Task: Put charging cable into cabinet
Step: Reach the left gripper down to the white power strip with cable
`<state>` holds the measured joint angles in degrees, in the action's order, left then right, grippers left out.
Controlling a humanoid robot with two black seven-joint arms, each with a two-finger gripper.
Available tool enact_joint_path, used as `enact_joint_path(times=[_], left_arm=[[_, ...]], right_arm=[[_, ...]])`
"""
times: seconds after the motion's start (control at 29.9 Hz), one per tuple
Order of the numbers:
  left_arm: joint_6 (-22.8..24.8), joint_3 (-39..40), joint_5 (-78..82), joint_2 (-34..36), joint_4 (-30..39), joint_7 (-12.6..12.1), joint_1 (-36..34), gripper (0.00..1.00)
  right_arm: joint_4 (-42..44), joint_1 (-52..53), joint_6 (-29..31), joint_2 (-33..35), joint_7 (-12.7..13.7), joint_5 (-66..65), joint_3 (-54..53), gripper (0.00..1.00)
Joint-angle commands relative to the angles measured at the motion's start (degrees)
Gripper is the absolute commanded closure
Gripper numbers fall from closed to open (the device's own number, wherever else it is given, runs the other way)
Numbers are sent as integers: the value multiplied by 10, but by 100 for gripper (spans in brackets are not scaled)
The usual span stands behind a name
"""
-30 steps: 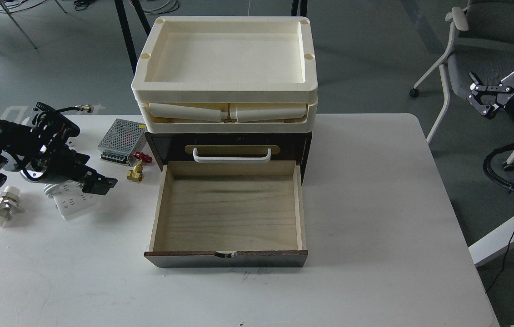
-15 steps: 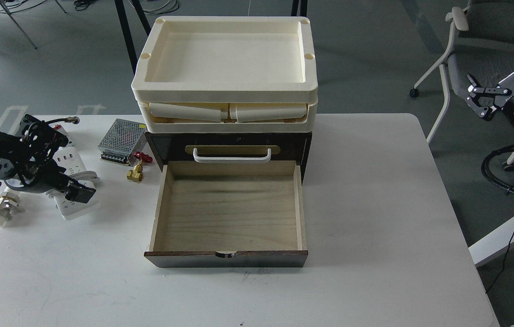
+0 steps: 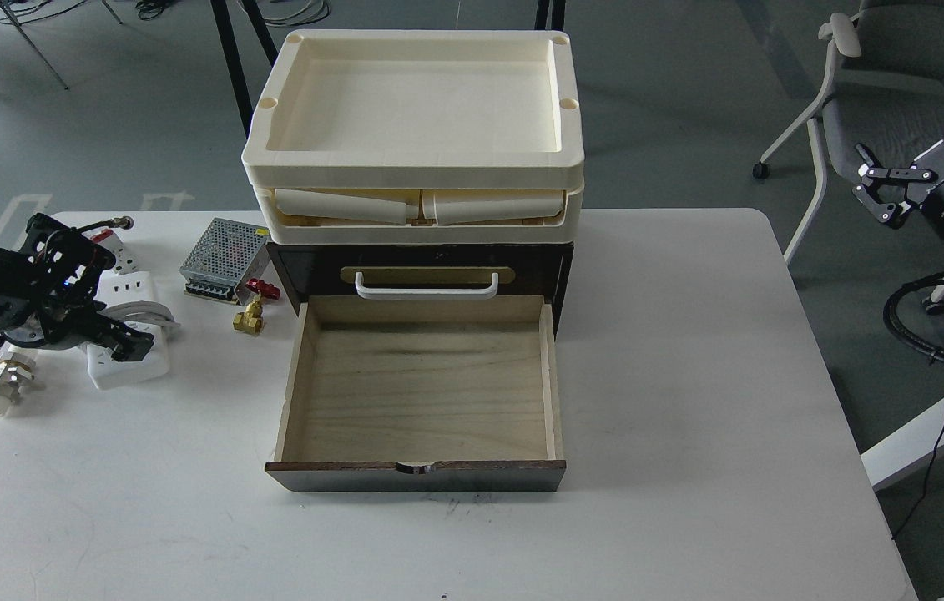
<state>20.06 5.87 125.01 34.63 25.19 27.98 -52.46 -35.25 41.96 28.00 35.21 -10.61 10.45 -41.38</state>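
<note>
The charging cable [image 3: 128, 330], a white power strip with its cord coiled round it, lies on the table at the left. My left gripper [image 3: 119, 342] is low over its near half and touches it; its dark fingers cannot be told apart. The cabinet [image 3: 555, 263] is a dark brown box at the table's middle. Its pale wood drawer [image 3: 421, 392] is pulled out toward me and holds nothing. Above the drawer is a white handle [image 3: 426, 288]. My right gripper [image 3: 922, 154] is open and empty, off the table at the far right.
Stacked cream plastic trays [image 3: 413, 171] sit on top of the cabinet. A perforated metal box [image 3: 224, 250] and a brass valve with a red handle [image 3: 253, 307] lie between strip and cabinet. A white pipe fitting [image 3: 2, 382] lies at the left edge. A chair [image 3: 855, 92] stands behind my right gripper.
My left gripper has pulled back to the left and settled lower on the power strip, whose near end has turned a little. My right gripper has drifted slightly.
</note>
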Motion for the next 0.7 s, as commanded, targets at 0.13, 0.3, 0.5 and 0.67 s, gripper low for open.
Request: enact_joint_path(times=[0.13, 0.3, 0.5, 0.67], left_arm=[[-13, -1, 0, -1, 1, 0, 0, 27], [-13, -2, 0, 0, 1, 0, 2, 42], [-17, -2, 0, 0, 0, 0, 3, 78], [-32, -2, 0, 0, 0, 0, 7, 96]], right_arm=[[0, -5, 0, 0, -2, 0, 0, 0], [0, -6, 0, 0, -2, 0, 0, 0], [0, -6, 0, 0, -2, 0, 0, 0], [0, -6, 0, 0, -5, 0, 0, 0]])
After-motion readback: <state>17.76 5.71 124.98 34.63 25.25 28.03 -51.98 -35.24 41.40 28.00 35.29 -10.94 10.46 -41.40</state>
